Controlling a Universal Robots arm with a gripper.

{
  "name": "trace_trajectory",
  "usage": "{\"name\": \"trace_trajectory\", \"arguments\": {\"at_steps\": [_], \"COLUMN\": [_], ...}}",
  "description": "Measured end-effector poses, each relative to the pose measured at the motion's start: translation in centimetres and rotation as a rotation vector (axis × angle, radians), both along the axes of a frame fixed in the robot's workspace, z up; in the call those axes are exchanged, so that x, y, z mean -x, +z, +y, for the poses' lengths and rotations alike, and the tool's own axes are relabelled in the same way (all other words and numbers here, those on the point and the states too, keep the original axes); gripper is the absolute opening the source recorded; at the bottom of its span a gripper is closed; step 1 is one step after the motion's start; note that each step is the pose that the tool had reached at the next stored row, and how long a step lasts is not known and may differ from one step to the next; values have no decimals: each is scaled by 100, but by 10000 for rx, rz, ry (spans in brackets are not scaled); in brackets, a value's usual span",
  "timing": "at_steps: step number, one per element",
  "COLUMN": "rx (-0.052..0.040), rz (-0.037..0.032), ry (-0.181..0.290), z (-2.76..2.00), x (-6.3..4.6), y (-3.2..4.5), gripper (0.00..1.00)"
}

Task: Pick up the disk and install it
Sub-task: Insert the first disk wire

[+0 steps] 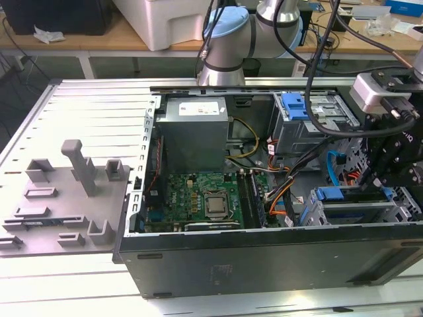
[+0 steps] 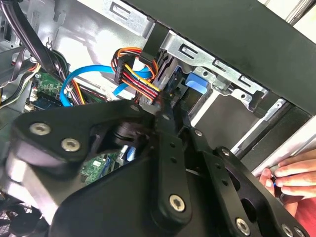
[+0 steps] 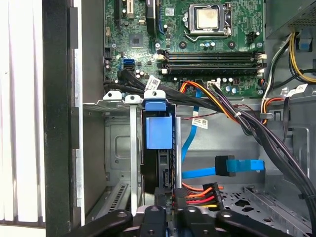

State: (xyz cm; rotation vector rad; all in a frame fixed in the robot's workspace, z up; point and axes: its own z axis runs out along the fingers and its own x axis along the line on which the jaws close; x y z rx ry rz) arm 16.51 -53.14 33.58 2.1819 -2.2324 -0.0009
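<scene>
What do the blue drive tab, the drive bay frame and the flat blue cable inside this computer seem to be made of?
Blue tab: probably moulded plastic, with even matte colour and rounded edges.
Bay frame: looks like bare sheet metal, dull grey with stamped cut-outs and folded lips.
Flat blue cable: likely flexible plastic sheathing, smooth and bending in a loose curve.

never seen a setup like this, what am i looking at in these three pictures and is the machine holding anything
The exterior view shows an open computer case lying on a slatted metal table, with a robot arm reaching in from behind. Its black gripper sits over the drive bays at the exterior view's right. The two wrist views come from cameras riding on the arm. The first wrist view looks down past the gripper at the disk, standing on edge in a metal bay with its blue carrier tab up, beside the green motherboard. The gripper is at the disk's edge; whether it grips it is unclear. The second wrist view also shows a person's hand at the case.
</scene>
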Motion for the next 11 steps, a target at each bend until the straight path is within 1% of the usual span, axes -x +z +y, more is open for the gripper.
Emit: {"name": "trace_trajectory", "arguments": {"at_steps": [1,2,3,4,6,8,9,11], "rx": [3,11,11,27,52,119,137,169], "rz": [-1,-1,-1,-1,-1,-1,-1,-3], "ry": [0,0,2,2,0,2,2,2], "z": [0,0,1,2,3,6,16,108], "x": [0,0,-1,-1,-1,-1,-1,1], "y": [1,11,20,42,52,63,89,135], "gripper": [30,30,36,36,36,36,36,36]}}
